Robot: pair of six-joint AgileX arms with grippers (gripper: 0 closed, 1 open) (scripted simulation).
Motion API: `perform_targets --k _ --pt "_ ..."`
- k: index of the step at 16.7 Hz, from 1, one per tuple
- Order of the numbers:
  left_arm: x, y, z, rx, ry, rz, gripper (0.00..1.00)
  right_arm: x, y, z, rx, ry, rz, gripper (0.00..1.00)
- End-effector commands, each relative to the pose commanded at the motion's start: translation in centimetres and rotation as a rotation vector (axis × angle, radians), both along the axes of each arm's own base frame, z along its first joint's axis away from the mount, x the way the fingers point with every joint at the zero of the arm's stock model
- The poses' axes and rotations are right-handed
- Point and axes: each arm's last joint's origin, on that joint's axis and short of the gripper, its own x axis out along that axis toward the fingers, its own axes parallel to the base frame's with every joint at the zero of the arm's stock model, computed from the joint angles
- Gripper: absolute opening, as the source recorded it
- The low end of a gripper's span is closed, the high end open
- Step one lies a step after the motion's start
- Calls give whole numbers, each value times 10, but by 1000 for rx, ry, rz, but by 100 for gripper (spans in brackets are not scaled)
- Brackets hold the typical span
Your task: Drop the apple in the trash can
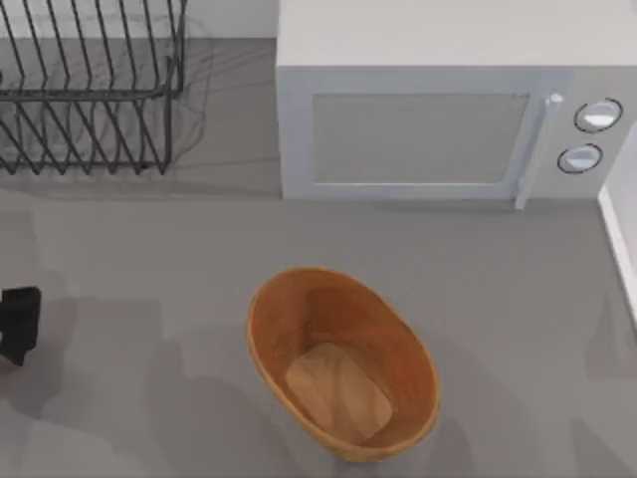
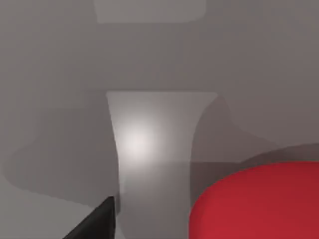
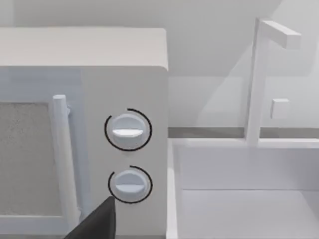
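Grey bench (image 1: pixel 518 299) carries the can (image 1: pixel 343 363) centrally, mouth open for dropping; left claw (image 1: pixel 18 324) hovers over the apple (image 2: pixel 259 204) at left, grip unclear; right arm faces the microwave (image 3: pixel 82 129)

The orange-brown trash can (image 1: pixel 343 363) sits on the grey desk (image 1: pixel 149 259), in front of the white microwave (image 1: pixel 438 100). A black wire rack (image 1: pixel 90 90) stands at far left.

AgileX arms: visible bodywork, matte black.
Left gripper (image 1: pixel 18 324) presents as a plain black blocky form; each wrist view shows one dark, pointed finger (image 2: pixel 97 221) with flat facets, unmarked.
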Motion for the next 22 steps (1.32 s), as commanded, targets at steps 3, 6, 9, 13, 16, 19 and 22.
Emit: perform_targets --k 3,6,9,13,16,19,22 --pt "-1 0 -8 -1 5 0 100 0 0 0 0 0 0 100" --pt "-1 0 -8 -1 5 0 92 0 0 0 0 0 0 100" --pt "-1 0 -8 -1 5 0 70 0 0 0 0 0 0 100" --pt "-1 0 -8 -1 5 0 40 0 0 0 0 0 0 100" --pt "-1 0 -8 -1 5 0 17 0 0 0 0 0 0 100" --pt "-1 0 -8 -1 5 0 0 0 0 0 0 0 0 100" --pt "-1 0 -8 -1 5 0 0 0 0 0 0 0 0 100"
